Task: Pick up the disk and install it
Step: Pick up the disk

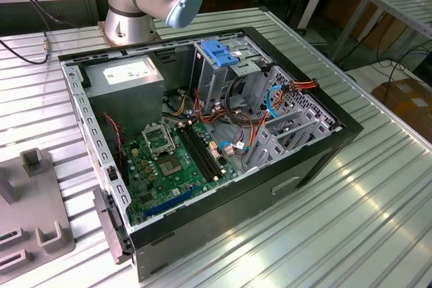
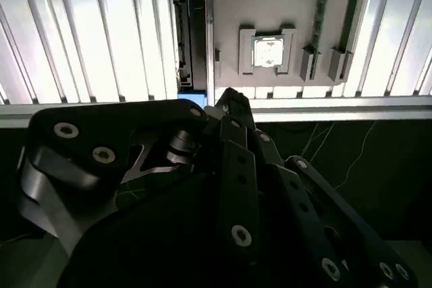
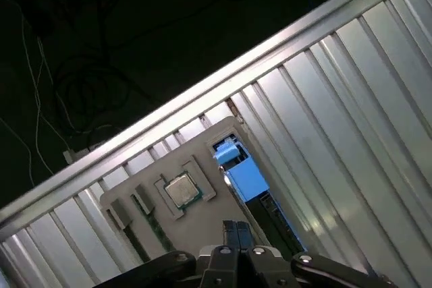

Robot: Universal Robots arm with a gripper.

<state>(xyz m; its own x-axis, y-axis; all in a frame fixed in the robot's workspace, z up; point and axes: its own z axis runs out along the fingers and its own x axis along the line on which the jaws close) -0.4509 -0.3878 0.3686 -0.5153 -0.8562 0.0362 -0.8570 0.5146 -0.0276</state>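
The disk stands on edge in a slot of a grey fixture plate, with its blue bracket showing at both ends. In the first wrist view the disk shows its blue bracket end and dark edge. My gripper hovers above the plate close to the disk, its two black fingers pressed together with nothing between them. In the second wrist view the gripper points at the plate's edge just beside the disk's near end, without touching it.
A processor chip sits in a pocket of the fixture plate. The open computer case lies on the ribbed metal table, holding a drive cage with a blue top, a grey power supply and loose cables.
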